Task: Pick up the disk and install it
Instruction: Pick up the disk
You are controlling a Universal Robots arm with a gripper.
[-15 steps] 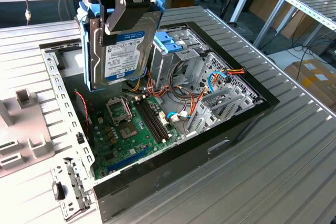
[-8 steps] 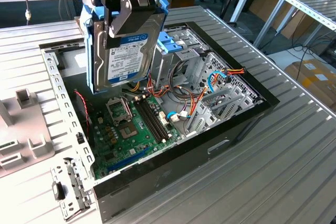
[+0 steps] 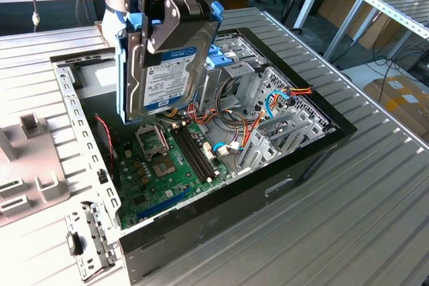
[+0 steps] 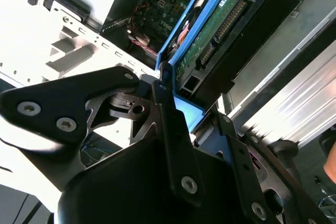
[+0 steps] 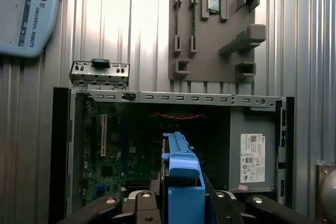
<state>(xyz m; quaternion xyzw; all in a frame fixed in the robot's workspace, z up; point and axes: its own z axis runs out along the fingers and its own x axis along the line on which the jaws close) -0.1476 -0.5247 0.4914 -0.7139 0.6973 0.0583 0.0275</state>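
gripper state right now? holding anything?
Gripper: closed on the disk, which hangs on edge above the open computer case.

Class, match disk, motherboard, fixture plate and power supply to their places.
1. dark metal disk with blue rails
2. green motherboard
3. grey plastic fixture plate
4. grey boxy power supply

A. on the ribbed metal table
B. flat on the open black case's floor
C. clamped in the gripper
D. in the case's corner

Pairs: 1-C, 2-B, 3-A, 4-D
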